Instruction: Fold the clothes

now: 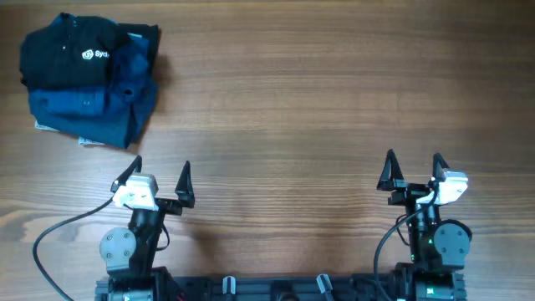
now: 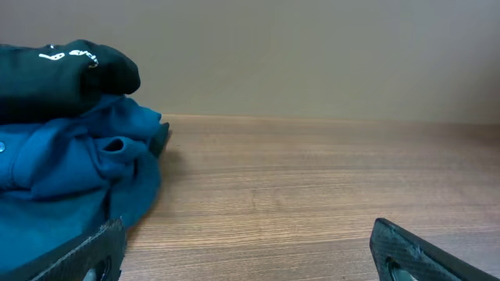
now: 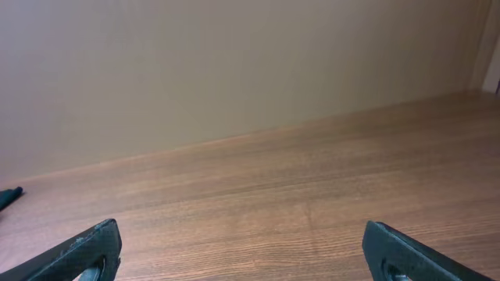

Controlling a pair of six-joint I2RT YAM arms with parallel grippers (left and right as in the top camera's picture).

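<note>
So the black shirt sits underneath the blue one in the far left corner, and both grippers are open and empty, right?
Not quite. The black shirt lies on top of the blue shirt, not underneath it; the left wrist view shows this plainly. The rest holds: the pile is in the far left corner, and the left gripper and right gripper are both open and empty.

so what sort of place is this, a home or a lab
Probably a robotics lab bench: left gripper and right gripper open over a wood-grain table, plain wall behind, a black shirt stacked on a blue shirt.
</note>
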